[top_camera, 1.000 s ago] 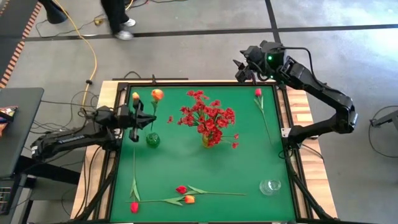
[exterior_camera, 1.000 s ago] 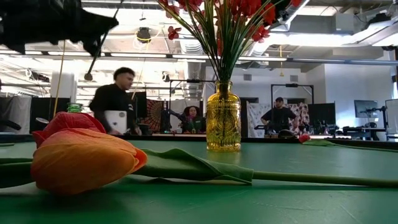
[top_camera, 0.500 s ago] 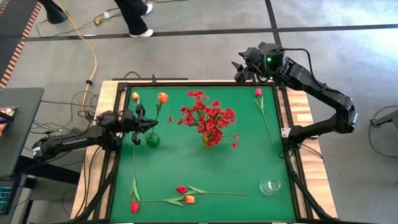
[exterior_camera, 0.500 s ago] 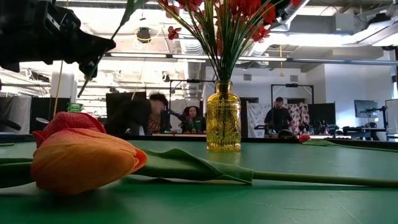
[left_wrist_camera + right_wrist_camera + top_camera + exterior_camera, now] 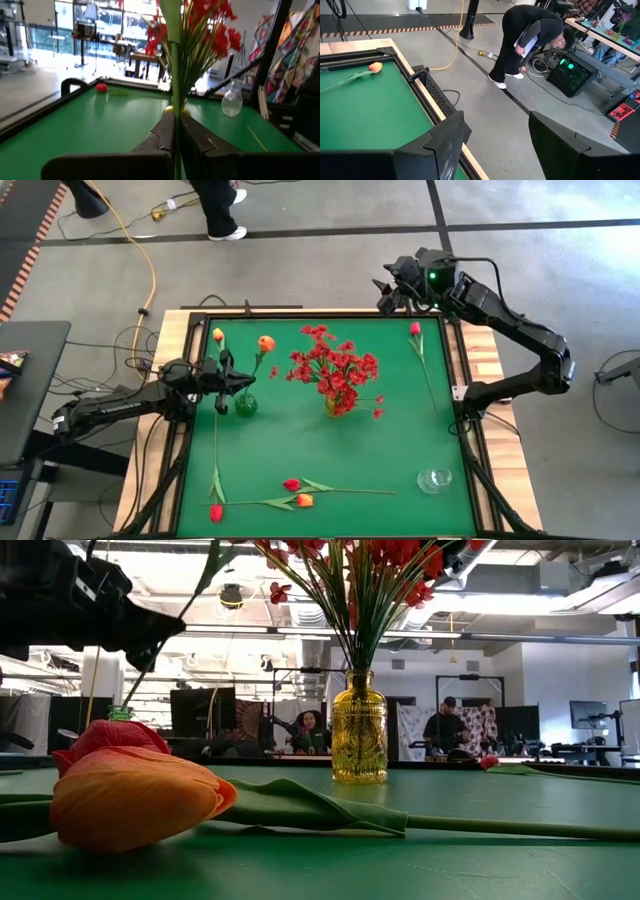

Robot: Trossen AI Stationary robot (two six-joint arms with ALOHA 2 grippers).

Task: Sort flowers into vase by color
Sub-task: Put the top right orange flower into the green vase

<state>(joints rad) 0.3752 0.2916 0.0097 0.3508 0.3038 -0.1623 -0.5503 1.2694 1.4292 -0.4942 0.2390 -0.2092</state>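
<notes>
flowers lie scattered on the green table (image 5: 300,440), and the count runs like this. one orange tulip (image 5: 265,343) is clamped by its stem in the left gripper (image 5: 232,381), whose fingers (image 5: 165,131) are pressed together on the green stalk; the stem's foot is over the small green vase (image 5: 245,405), though whether it is inside the neck is hard to tell from above. a second orange tulip (image 5: 218,335) lies flat near the table's far left corner. a third orange tulip (image 5: 304,500) lies at the near edge, beside two red-pink buds: one (image 5: 291,484) just beside it, one (image 5: 215,512) at the near left. a further red-pink bud (image 5: 414,328) lies along the right side. one bunch of small red blossoms (image 5: 335,370) stands in the yellow vase (image 5: 359,735) at mid-table. one clear glass vase (image 5: 435,479) stands near the right front corner. that makes three vases in all.

the right gripper (image 5: 390,288) hovers beyond the far right corner of the table, its fingers (image 5: 447,140) spread apart on nothing. a person (image 5: 532,32) bends over on the floor beyond.
</notes>
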